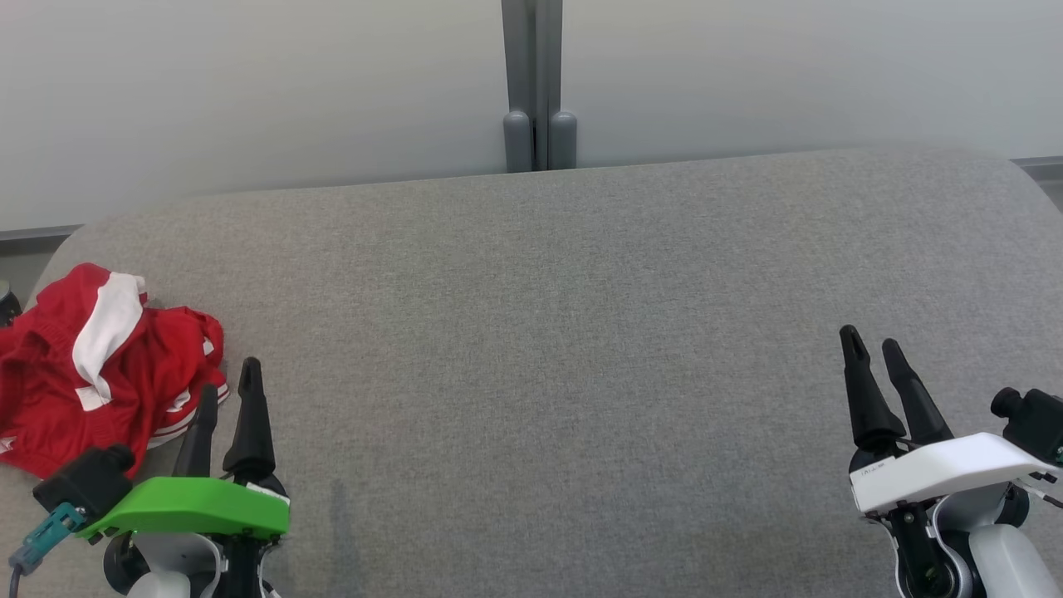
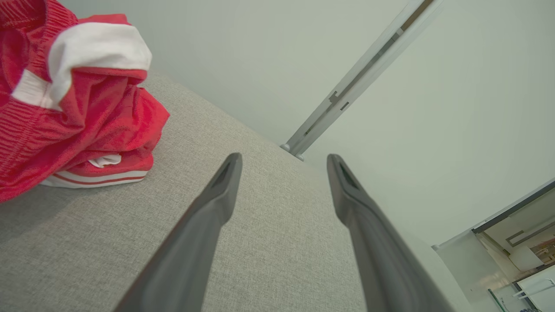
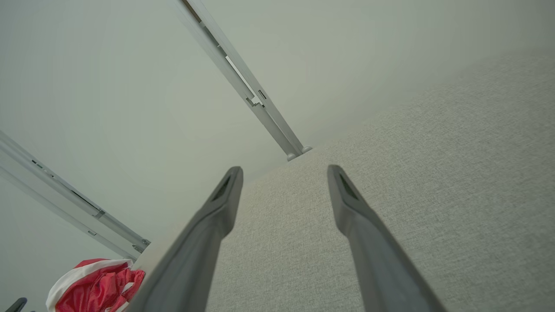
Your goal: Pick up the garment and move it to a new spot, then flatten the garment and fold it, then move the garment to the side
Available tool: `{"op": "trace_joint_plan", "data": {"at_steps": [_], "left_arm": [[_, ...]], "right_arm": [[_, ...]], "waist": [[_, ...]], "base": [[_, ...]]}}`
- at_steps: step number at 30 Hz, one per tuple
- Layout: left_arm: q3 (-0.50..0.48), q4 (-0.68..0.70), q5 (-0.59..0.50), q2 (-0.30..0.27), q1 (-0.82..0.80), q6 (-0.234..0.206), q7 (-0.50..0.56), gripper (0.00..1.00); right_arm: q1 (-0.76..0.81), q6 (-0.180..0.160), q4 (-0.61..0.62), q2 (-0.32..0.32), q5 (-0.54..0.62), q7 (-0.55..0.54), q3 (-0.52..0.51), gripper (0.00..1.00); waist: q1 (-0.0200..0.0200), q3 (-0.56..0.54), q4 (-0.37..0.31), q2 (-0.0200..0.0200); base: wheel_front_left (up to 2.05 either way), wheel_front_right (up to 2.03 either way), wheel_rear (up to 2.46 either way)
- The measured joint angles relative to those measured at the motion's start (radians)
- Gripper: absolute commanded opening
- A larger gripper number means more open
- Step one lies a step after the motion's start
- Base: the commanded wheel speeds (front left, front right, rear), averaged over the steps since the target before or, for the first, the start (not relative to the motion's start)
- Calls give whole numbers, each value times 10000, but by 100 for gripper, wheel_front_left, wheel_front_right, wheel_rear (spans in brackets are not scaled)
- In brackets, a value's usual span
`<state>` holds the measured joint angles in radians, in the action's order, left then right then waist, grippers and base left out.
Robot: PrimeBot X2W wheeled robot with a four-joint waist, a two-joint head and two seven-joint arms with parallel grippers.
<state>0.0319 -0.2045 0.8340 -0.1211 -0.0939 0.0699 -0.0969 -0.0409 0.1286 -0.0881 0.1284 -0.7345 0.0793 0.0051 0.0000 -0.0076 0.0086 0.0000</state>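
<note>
Head view, crumpled red garment (image 1: 100,365) far left, left gripper (image 1: 226,397) beside it, apparently clear, both grippers spread, empty.

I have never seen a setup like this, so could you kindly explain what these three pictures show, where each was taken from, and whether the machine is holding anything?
This is a two-armed robot facing a grey fabric surface. The wide picture comes from a camera on its head, looking down. At its lower left is the left pincer on a green mount, and at the lower right is the right pincer on a white mount. The other two pictures come from cameras on each wrist, looking along that pincer's two dark fingers. A crumpled red and white garment lies near the surface's left edge, beside the left pincer. Both pincers are open and hold nothing. A grey post stands against the pale wall behind.
</note>
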Motion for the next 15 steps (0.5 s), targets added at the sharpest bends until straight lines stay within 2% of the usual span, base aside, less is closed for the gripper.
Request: {"op": "trace_joint_plan", "data": {"at_steps": [15], "left_arm": [[320,-244,-1611,-194,-11,-251,-430,100]], "right_arm": [[207,2,320,-15,1779,167,42,100]], "waist": [[0,-24,51,0]], "base": [[0,0,0]]}}
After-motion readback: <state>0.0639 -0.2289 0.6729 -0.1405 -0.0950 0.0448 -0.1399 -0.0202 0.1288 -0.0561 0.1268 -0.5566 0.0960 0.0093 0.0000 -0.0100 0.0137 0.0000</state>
